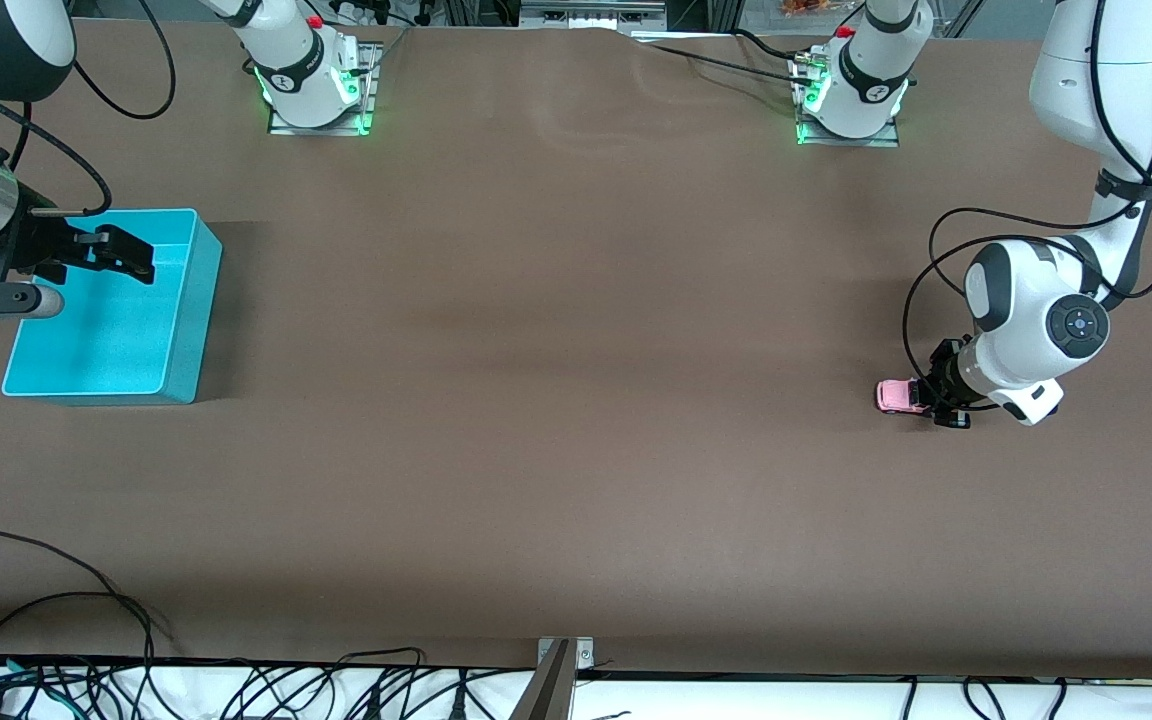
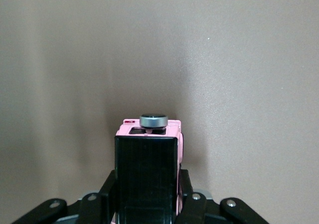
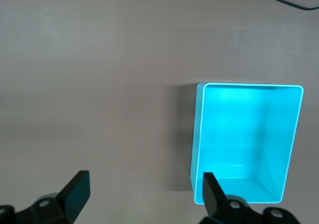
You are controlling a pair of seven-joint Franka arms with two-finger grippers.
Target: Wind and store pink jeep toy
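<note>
- Left hand (image 1: 936, 402) down at the worktop (image 1: 576, 400) toward the left arm's end, fingers (image 2: 185, 194) clamped on the rear of the pink jeep toy (image 1: 898, 396).
- Jeep on its wheels on the worktop, long axis pointing away from the hand toward the right arm's end (spare wheel shows on the hood).
- Teal bin (image 1: 186, 330) lies well apart at the right arm's end; right hand (image 1: 101, 255) waits over it, spread wide, holding nothing.
- Count: one jeep, one bin, two hands.
</note>
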